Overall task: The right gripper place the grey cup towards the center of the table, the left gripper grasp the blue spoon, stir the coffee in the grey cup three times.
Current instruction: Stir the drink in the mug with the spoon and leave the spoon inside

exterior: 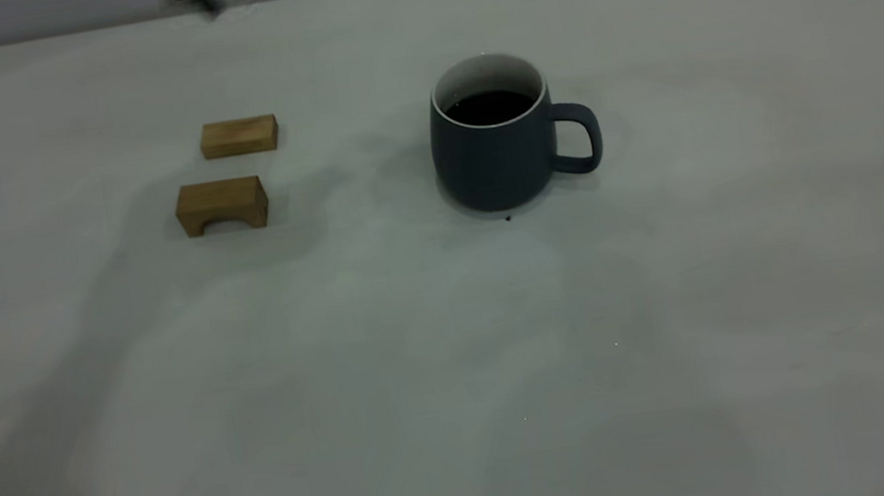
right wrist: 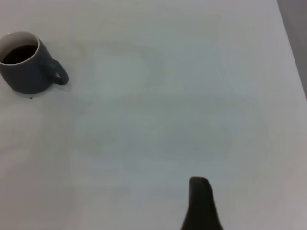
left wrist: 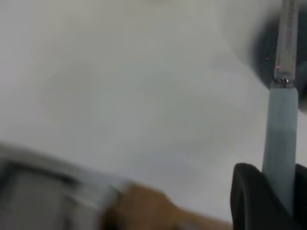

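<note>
spoon (left wrist: pixel 280 143) clamped by its blue handle in the left gripper (left wrist: pixel 268 201), long axis running out from the fingers, bowl end leading toward the dark cup beyond. cup (exterior: pixel 497 136) with coffee (exterior: pixel 490 107) stands mid-table (exterior: pixel 461 384), handle toward the right arm. right gripper (right wrist: pixel 200 206) well apart from it; jaw state unclear.

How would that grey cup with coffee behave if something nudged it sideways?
The grey cup looks wide and squat, so it would probably slide rather than tip. The coffee sits well below the rim, so a gentle push likely won't spill it. Its matte surface probably isn't slippery.
</note>
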